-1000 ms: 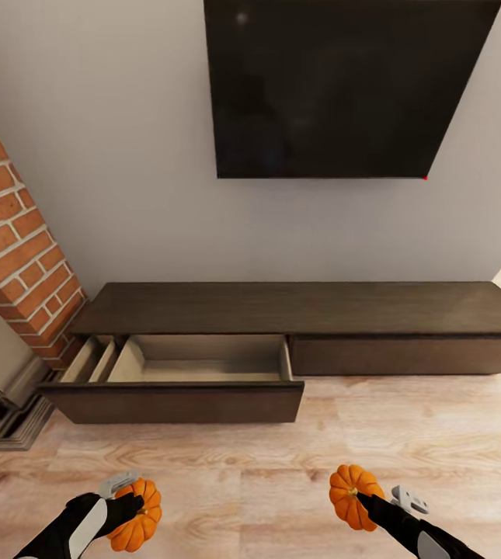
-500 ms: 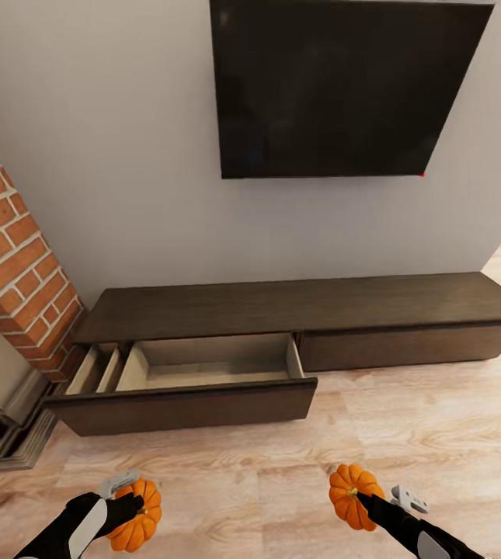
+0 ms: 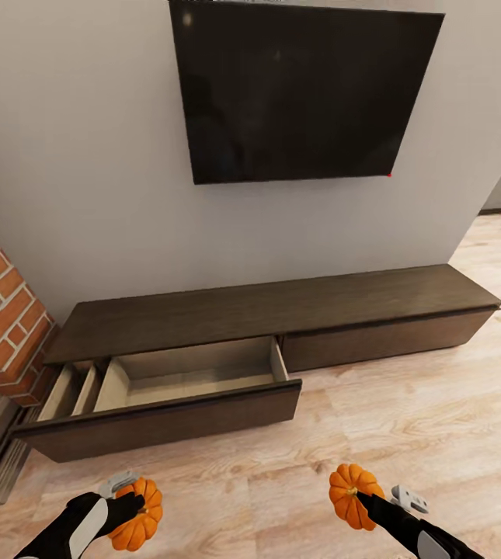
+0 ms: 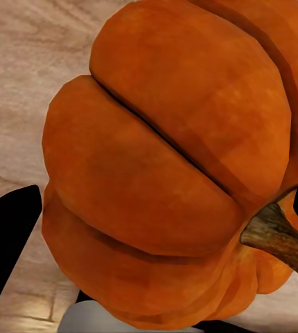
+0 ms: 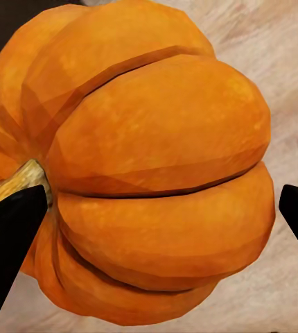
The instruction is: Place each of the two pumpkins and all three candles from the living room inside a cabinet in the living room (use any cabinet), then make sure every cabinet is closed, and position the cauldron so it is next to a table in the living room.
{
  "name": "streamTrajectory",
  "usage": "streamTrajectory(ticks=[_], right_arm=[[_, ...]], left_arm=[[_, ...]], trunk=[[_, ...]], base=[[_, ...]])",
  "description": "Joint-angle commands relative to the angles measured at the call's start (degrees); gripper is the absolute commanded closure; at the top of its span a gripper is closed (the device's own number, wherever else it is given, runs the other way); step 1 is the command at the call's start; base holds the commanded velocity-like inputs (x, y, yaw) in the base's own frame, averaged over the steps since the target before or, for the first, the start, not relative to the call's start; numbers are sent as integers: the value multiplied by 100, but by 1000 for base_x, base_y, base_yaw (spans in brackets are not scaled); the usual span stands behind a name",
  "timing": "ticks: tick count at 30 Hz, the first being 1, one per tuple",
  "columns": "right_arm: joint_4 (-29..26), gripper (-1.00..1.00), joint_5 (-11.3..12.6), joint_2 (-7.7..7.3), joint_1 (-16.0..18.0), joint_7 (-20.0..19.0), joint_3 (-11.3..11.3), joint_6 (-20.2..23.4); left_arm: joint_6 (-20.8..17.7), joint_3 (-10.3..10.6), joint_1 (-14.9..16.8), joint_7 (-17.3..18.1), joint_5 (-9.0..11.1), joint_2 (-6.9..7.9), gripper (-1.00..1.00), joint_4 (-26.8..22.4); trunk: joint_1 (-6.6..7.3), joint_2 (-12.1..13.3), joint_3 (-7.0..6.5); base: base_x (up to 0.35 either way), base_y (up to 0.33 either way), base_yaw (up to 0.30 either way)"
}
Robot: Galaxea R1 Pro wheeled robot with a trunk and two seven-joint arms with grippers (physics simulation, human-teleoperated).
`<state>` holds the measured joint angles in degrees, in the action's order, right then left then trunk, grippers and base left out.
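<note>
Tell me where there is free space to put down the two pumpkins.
The wide compartment of the open drawer is bare, bordered by its dark front panel and pale walls. The narrow slots near the brick fireplace look tight. The cabinet top is also bare.

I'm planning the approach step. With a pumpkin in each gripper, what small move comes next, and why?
Probably roll closer to the long dark brown cabinet: its open pale-wood drawer lies beyond both arms, while the left gripper and right gripper each hold a round orange pumpkin.
</note>
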<state>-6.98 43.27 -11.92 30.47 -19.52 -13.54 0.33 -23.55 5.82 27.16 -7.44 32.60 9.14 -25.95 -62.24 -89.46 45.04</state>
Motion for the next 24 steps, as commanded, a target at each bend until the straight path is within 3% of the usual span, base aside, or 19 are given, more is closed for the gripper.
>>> streamTrajectory(ticks=[1,5,7,9,11,14,15,16,18,20,24], right_arm=[[-8,100,59,-3,3,-27,-45,5],[-469,100,68,-18,3,-141,-92,168],[-1005,100,65,-14,3,-135,-202,702],[-1629,100,61,-15,3,17,-347,1467],[-2332,100,63,-13,3,472,-427,2165],[-3294,100,90,-15,3,1433,-435,2998],[-3436,100,96,-13,3,1572,-434,3118],[-3867,100,120,-4,3,1920,-432,3458],[-4311,100,138,1,3,2178,-430,3773],[-4839,100,133,6,3,2451,-429,4150],[-5369,100,145,119,15,3160,-430,4543]], left_arm=[[-26,43,0,-53,65,8,100,-37],[-100,51,0,-62,76,-10,100,-116],[-189,46,3,-68,73,-30,100,-199],[-620,42,12,-103,65,-41,100,-532],[-1440,21,15,-155,48,-45,100,-1253],[-2723,-24,17,-418,61,-50,100,-2753],[-2850,-33,17,-501,72,-51,100,-2999],[-3092,-97,15,-834,104,-58,100,-3690],[-3218,-173,13,-1224,152,-98,100,-4265],[-3295,-232,11,-1712,234,-247,100,-4746],[-3326,-271,9,-2328,356,-576,100,-5057]], trunk=[[23,39,-14],[111,200,-86],[155,280,-122],[199,360,-158],[243,440,-193],[309,561,-247],[330,601,-265],[352,641,-283],[396,721,-319],[440,801,-355],[528,962,-427]], base=[[0,0,-13],[0,0,-5],[0,0,-1],[0,0,0],[0,0,0],[0,0,0],[0,0,0],[0,0,0],[0,0,0],[0,0,0],[0,0,0]])
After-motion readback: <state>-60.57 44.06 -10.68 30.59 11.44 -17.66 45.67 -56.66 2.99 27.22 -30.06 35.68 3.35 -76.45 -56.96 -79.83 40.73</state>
